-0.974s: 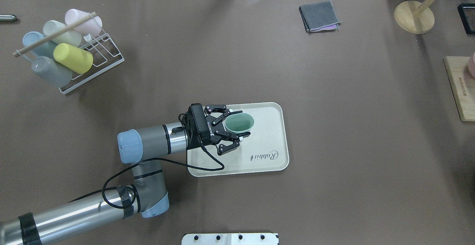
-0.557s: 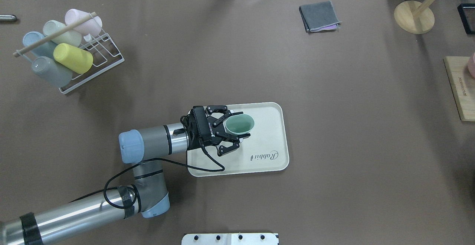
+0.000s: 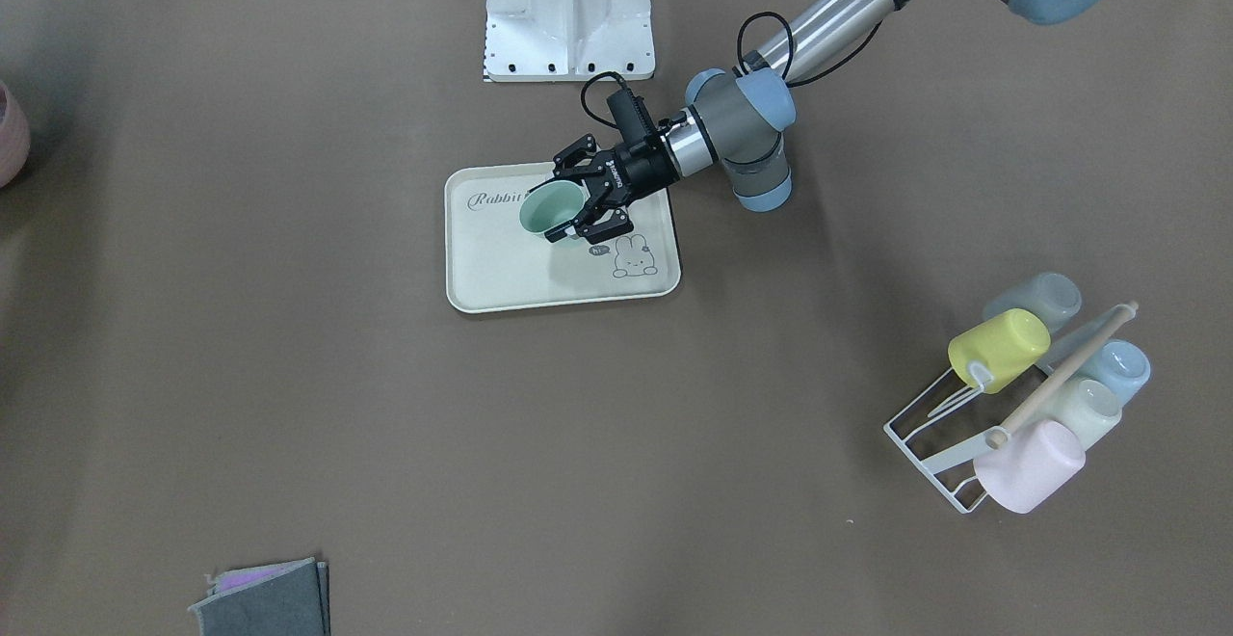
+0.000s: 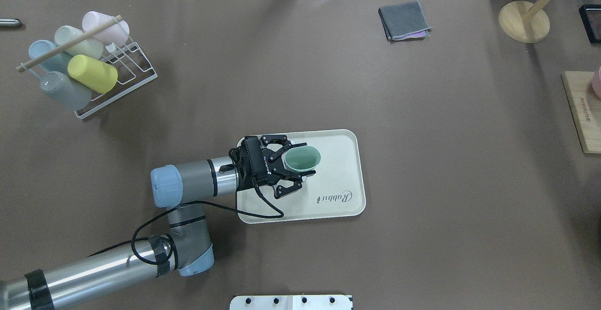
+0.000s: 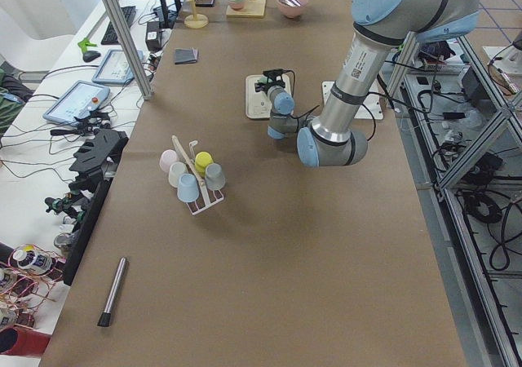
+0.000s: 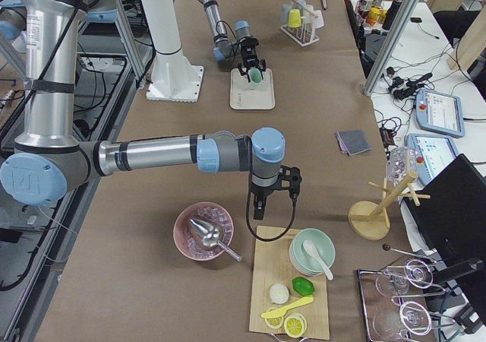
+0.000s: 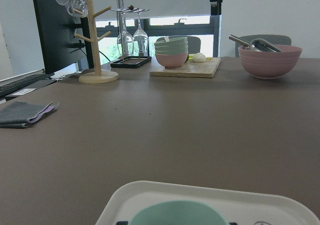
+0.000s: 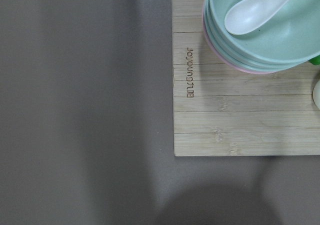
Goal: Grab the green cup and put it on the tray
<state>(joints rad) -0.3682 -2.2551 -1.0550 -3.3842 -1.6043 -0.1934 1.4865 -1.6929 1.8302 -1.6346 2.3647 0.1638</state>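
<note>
The left arm (image 4: 94, 272) and the right arm (image 6: 152, 153) are built alike: bare silver tubes joined by grey cylindrical housings that end in round pale blue caps, with dark lettering running along the left arm's upper tube. Bands of black tape (image 4: 35, 290) wrap the left arm's tube, and a black cable (image 4: 133, 242) loops from there to a black boxy camera at the wrist. Ahead of the camera, the left gripper (image 4: 304, 159) is black, with jointed link fingers and small white lettering. The white base (image 3: 568, 19) carries a row of dark screws.
</note>
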